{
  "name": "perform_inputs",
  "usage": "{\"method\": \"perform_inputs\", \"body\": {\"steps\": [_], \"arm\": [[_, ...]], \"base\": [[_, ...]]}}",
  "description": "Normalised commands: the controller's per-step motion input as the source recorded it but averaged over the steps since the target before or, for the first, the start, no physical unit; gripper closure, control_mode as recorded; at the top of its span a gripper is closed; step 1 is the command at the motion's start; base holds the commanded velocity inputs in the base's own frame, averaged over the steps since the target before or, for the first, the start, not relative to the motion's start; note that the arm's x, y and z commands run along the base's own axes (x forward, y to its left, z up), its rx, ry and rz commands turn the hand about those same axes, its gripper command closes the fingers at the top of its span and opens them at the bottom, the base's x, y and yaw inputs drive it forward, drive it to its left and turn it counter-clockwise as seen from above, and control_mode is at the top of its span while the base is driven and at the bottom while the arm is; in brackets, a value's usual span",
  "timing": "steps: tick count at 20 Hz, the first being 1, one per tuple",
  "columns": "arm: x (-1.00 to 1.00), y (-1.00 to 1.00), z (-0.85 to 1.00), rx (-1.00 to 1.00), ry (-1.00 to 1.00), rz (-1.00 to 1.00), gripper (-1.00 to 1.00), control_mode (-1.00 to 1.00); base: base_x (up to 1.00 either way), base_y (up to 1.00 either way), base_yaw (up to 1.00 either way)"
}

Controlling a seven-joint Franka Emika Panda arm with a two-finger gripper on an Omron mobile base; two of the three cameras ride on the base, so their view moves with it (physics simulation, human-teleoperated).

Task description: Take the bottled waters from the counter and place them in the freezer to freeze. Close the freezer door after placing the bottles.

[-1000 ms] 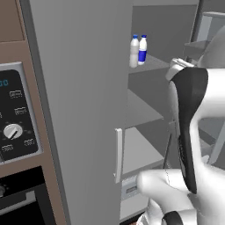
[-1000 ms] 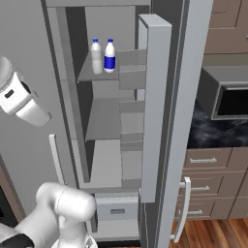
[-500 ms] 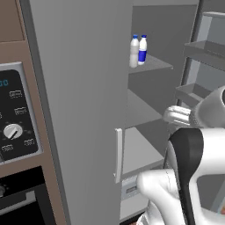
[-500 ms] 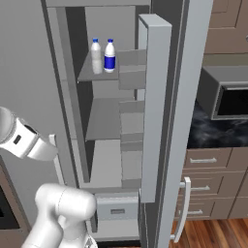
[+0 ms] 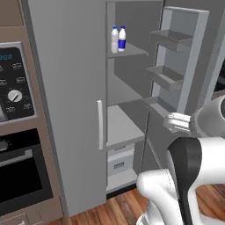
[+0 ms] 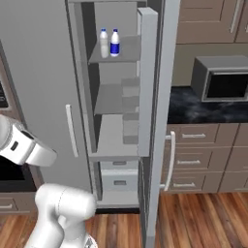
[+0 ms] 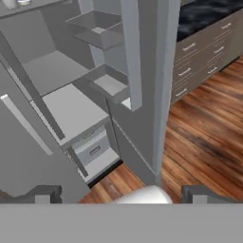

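Two bottled waters (image 5: 117, 38) (image 6: 109, 42) stand side by side on the top shelf inside the freezer (image 5: 123, 88) (image 6: 114, 101); one has a blue label band. The freezer door (image 5: 182, 61) (image 6: 154, 97) stands wide open, its shelf bins facing the compartment. My gripper (image 7: 121, 194) is open, its two dark fingertips (image 7: 43, 193) far apart with nothing between them. It hangs low in front of the open freezer, facing the door's edge (image 7: 163, 71) and the lower shelves. The black counter (image 6: 193, 109) (image 7: 204, 14) lies right of the door and has no bottles on it.
The closed plain grey fridge door (image 5: 66, 110) with its pale handle (image 5: 99, 125) stands left of the freezer, and a wall oven with dials (image 5: 15, 96) beyond it. A microwave (image 6: 220, 80) sits on the counter above taupe drawers (image 6: 198, 160). Wooden floor (image 7: 204, 137) lies below.
The whole picture has shifted and the fridge looks farther off, so the base has moved. My arm has dropped from shelf height to low in front of the freezer. The bottles have stayed put.
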Motion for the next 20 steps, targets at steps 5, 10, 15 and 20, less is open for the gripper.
{"method": "perform_inputs", "body": {"steps": [5, 10, 15, 20], "arm": [[0.0, 0.0, 0.0, 0.0, 0.0, 0.0, -1.0, 1.0], [0.0, 0.0, 0.0, 0.0, 0.0, 0.0, -1.0, 1.0], [0.0, 0.0, 0.0, 0.0, 0.0, 0.0, -1.0, 1.0], [0.0, 0.0, 0.0, 0.0, 0.0, 0.0, -1.0, 1.0]], "base": [[-0.44, -0.45, 0.08], [0.0, -0.77, 0.14], [-0.18, -0.73, 0.15], [-0.45, -0.42, 0.18]]}}
